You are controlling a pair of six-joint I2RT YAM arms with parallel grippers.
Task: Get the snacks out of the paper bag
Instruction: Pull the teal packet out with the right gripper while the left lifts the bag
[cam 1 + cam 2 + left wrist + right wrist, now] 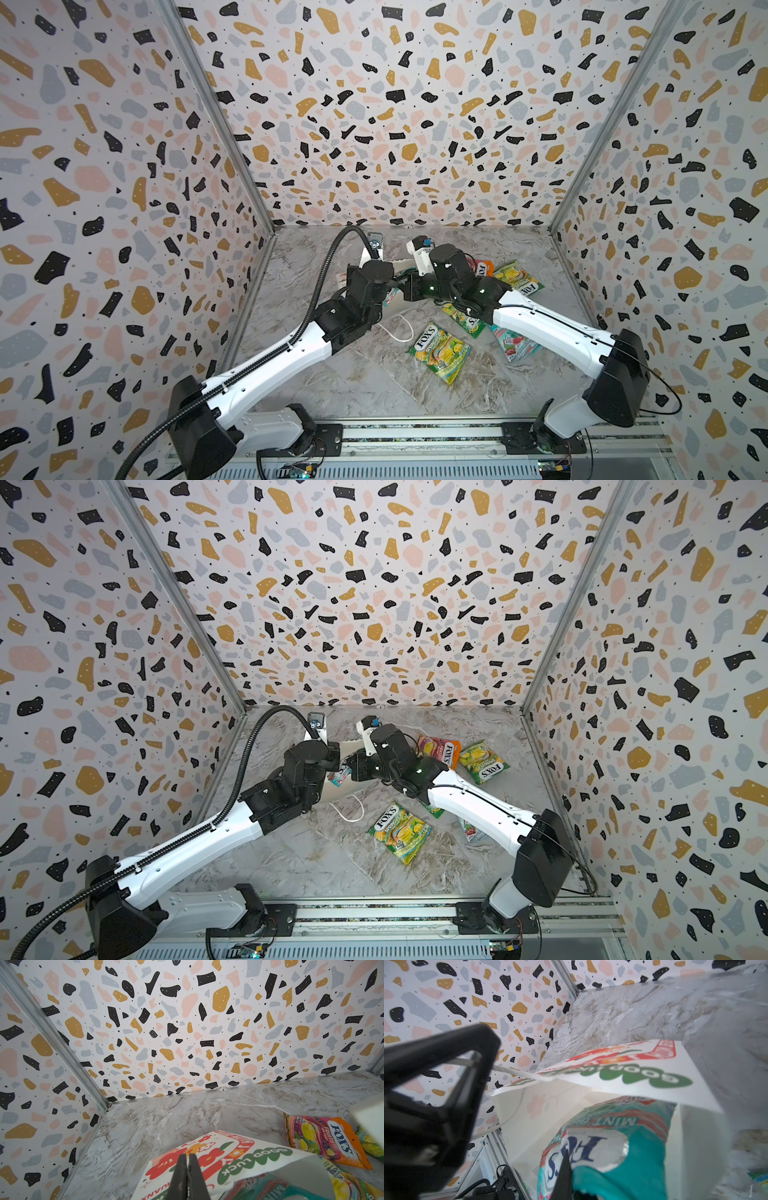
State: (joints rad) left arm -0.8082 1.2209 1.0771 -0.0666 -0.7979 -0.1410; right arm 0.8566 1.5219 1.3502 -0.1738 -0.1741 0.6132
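Note:
The white paper bag (239,1153) with the red flower print lies on its side at the back of the table, its mouth lifted. My left gripper (188,1159) is shut on the bag's upper cord handle. My right gripper (566,1159) is shut on a teal snack packet (623,1147) in the bag's mouth. On the table lie a green-yellow packet (439,352), an orange-pink one (440,750), a second green-yellow one (484,762), a third (463,318) partly under the right arm, and another teal one (513,345).
A white cord handle (399,328) loops onto the marble tabletop (374,386) in front of the bag. Patterned walls close the back and both sides. The two arms meet over the bag near the back left.

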